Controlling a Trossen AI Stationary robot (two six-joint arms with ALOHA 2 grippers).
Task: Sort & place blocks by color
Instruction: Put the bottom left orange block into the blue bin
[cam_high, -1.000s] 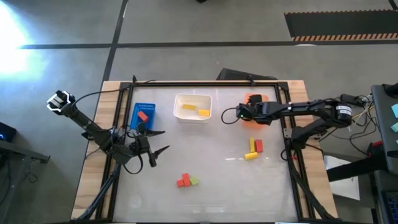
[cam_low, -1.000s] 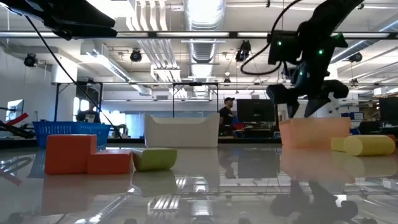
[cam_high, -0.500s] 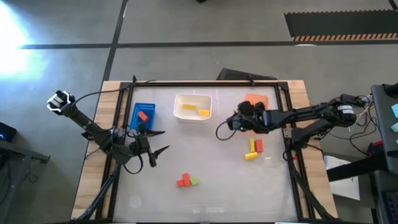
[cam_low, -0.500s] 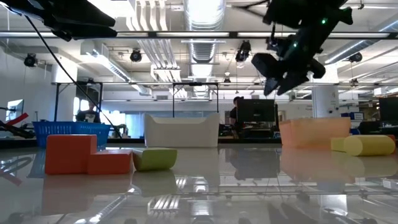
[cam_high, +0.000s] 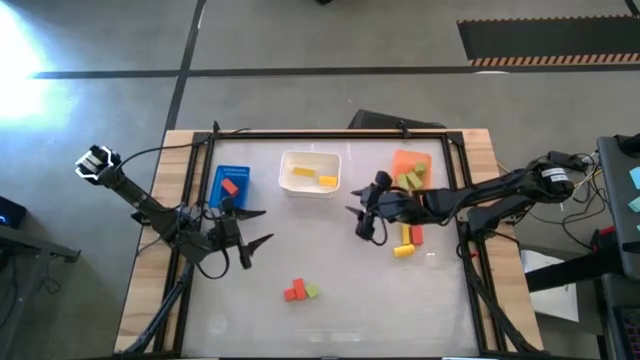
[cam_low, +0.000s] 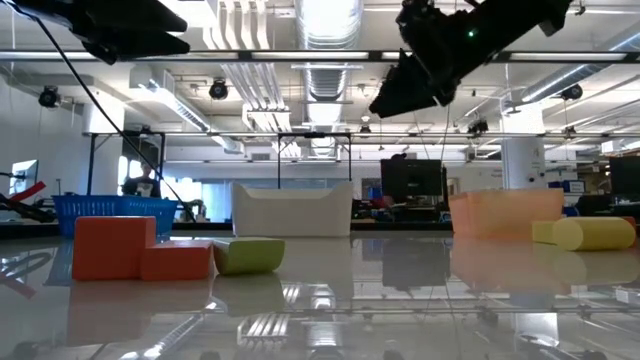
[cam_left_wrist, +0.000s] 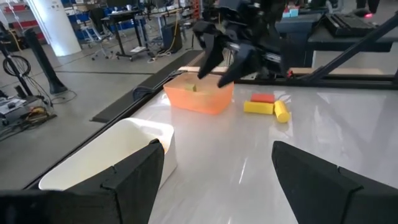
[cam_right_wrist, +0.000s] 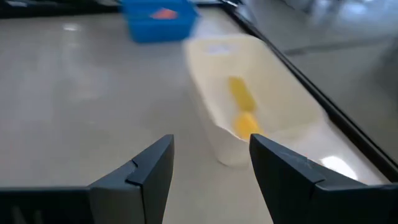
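Our right gripper (cam_high: 362, 215) hangs with jaws apart and empty above the table, between the white plastic bin (cam_high: 310, 174) and the orange bin (cam_high: 404, 160), free to fetch the yellow and red blocks (cam_high: 406, 240) just beside it. Our left gripper (cam_high: 247, 228), also apart, waits near the blue basket (cam_high: 231, 186).

Bare worktop (cam_high: 340, 275) is lying open through the middle and along the 6 o'clock edge. Three bins are lining the 12 o'clock side: blue bin (cam_high: 230, 185), white bin (cam_high: 310, 173), orange bin (cam_high: 412, 165). Block clusters are sitting at 6 o'clock (cam_high: 300, 290) and 3 o'clock (cam_high: 407, 239).
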